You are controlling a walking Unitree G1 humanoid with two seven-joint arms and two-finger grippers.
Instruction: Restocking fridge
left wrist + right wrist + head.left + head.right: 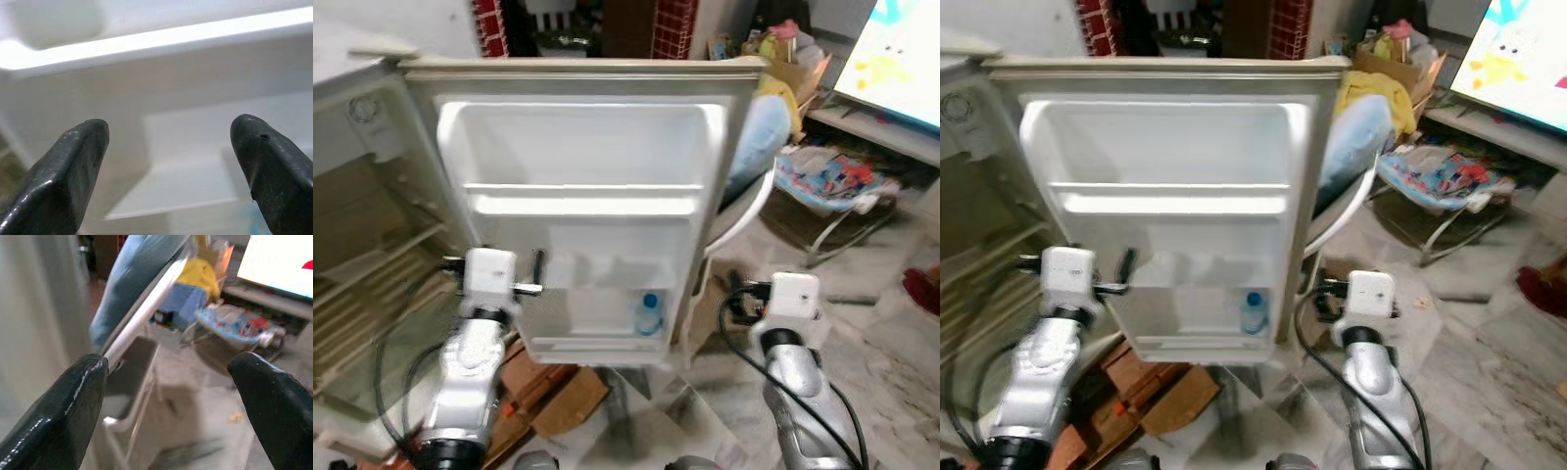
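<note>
White fridge door (578,147) holds one bottle (649,314).

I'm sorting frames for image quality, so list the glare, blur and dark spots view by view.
Eye views: glare on the fridge door upper shelf, washed-out screen at the right, soft focus on the water bottle. Left wrist view: bright band on the shelf edge, left gripper fingers sharp. Right wrist view: the background is soft.
</note>
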